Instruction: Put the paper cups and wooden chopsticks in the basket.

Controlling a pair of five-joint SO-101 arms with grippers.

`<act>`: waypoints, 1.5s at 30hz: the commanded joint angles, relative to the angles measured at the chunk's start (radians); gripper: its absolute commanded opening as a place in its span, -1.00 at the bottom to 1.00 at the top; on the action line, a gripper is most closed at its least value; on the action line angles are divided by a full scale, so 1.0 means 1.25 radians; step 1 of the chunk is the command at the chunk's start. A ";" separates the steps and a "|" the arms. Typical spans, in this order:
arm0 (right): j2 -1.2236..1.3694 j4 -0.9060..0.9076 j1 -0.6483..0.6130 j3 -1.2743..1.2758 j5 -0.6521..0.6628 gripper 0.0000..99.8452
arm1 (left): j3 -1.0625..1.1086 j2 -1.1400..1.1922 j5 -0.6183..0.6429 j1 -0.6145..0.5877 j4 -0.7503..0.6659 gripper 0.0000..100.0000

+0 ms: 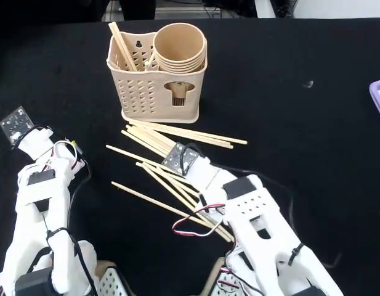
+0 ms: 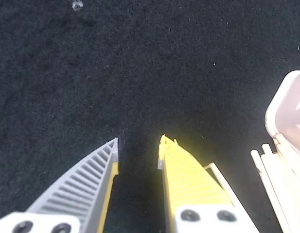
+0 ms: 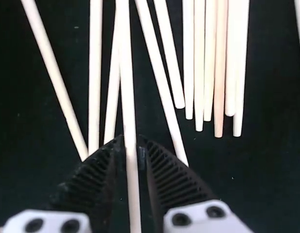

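A beige slotted basket stands at the back of the black table, holding a stack of paper cups and a few wooden chopsticks. Several more chopsticks lie scattered in front of it. My right arm is low over this pile. In the right wrist view my right gripper is shut on one chopstick, with others lying beside it. My left gripper is open over bare black cloth, with the basket's corner and some chopstick ends off to one side.
My left arm stands at the table's left side, apart from the pile. A purple object sits at the right edge. Black cloth stretches open to the right of the basket and behind the left arm.
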 commanded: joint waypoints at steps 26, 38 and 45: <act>-0.021 -0.053 -0.048 0.045 -0.041 -0.79 | -0.007 -0.015 0.005 -0.002 -0.014 -0.72; 0.033 -0.115 -0.107 0.035 -0.092 -0.79 | -0.003 -0.015 0.005 -0.002 -0.016 -0.72; 0.179 -0.117 -0.104 -0.036 -0.091 -0.79 | -0.003 -0.015 0.005 -0.002 -0.016 -0.72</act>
